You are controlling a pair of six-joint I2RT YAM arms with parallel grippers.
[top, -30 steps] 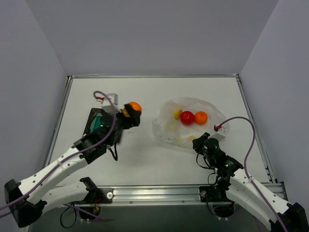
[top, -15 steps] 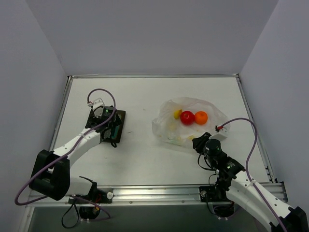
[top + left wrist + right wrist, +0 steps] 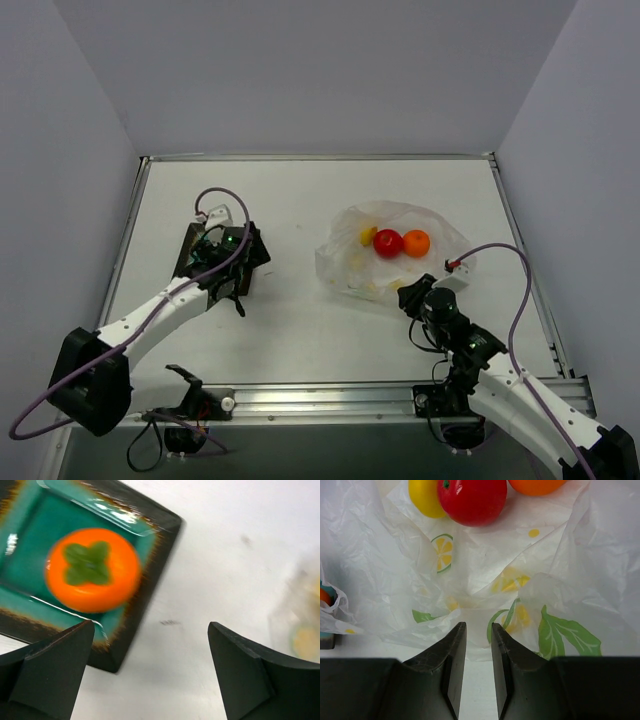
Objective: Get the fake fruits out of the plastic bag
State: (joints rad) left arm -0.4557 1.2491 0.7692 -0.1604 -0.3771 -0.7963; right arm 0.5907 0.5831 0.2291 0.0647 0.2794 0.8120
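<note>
An orange fruit with a green calyx (image 3: 92, 570) lies on the teal centre of the dark square plate (image 3: 165, 540). My left gripper (image 3: 151, 626) hovers open over the plate's right edge (image 3: 190, 252), holding nothing. The plastic bag (image 3: 445, 245) lies crumpled at the right, printed with lemons and leaves. Inside it sit a red fruit (image 3: 388, 243), an orange one (image 3: 416, 243) and a yellow one (image 3: 367, 236). My right gripper (image 3: 478, 626) sits low at the bag's near edge (image 3: 395, 580), its jaws a narrow gap apart with only the bag's edge and table showing between them. The red fruit (image 3: 471, 500) is straight ahead of it.
Grey walls close in the white table on three sides. A metal rail runs along the near edge, where both arm bases are bolted. Purple cables loop off each wrist.
My left gripper carried the orange fruit leftward to the plate, let it go there and opened wide. The right gripper stayed at the bag's edge and parted its jaws slightly.
</note>
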